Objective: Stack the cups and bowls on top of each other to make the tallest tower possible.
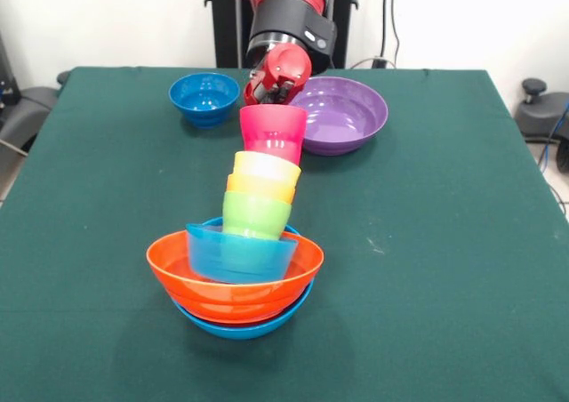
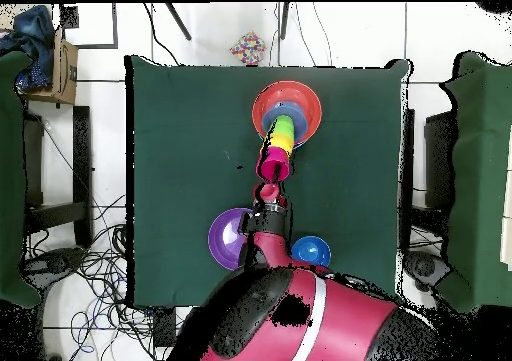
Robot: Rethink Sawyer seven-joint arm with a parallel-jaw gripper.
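Note:
The tower stands at the table's near middle: a large light-blue bowl at the base, a large orange bowl in it, then a small light-blue bowl. Above these rise a green cup, an orange cup, a yellow cup and a pink cup on top. The cup column leans slightly right. My red gripper hangs right at the pink cup's rim, just behind it. From overhead the tower ends in the pink cup, with the gripper beside it.
A dark-blue bowl and a large purple bowl sit at the far side, either side of the arm. Other tables flank the table.

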